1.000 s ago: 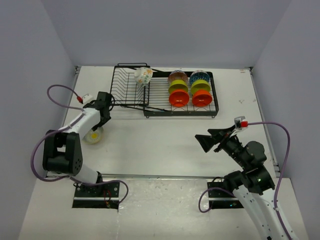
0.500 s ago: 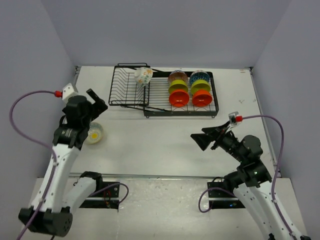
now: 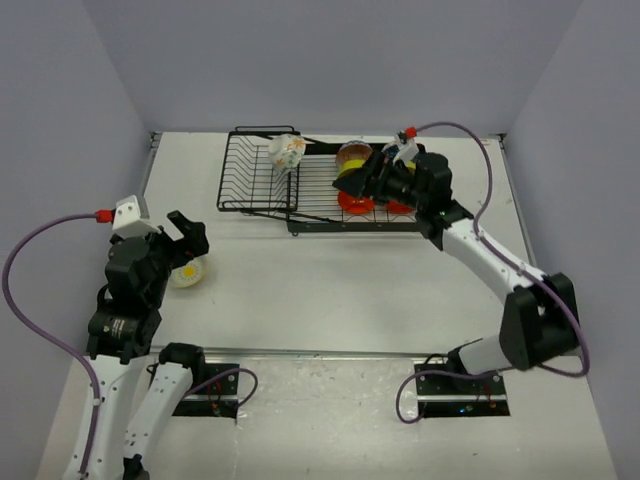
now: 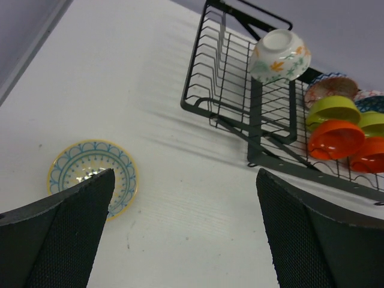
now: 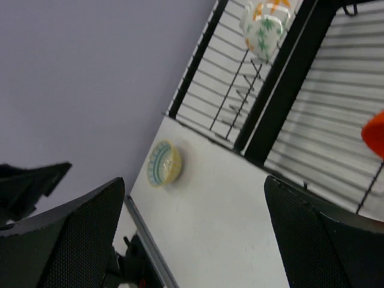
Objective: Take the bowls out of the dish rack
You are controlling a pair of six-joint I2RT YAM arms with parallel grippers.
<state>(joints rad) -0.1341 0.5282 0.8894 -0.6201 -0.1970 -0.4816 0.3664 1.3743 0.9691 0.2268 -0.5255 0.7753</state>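
The black wire dish rack [image 3: 258, 205] stands at the back, its deep basket on the left and its flat tray [image 3: 425, 222] on the right. A white floral bowl [image 3: 287, 152] leans on the basket's right wall. Patterned, green and orange bowls [image 3: 353, 153] stand in the tray's slots. My right gripper [image 3: 358, 182] is open and empty, hovering over those bowls and hiding part of them. A yellow bowl with blue pattern [image 3: 186, 273] sits on the table at the left. My left gripper [image 3: 188, 235] is open and empty, above it.
The left wrist view shows the yellow bowl [image 4: 90, 174], the rack [image 4: 240, 90], the white bowl [image 4: 279, 54] and an orange bowl [image 4: 336, 138]. The right wrist view shows the yellow bowl [image 5: 163, 163] and the white bowl [image 5: 264, 21]. Grey walls enclose the table.
My right arm has swung from the near right up over the bowls in the rack's tray. My left arm has lifted off the yellow bowl, which stays on the table.
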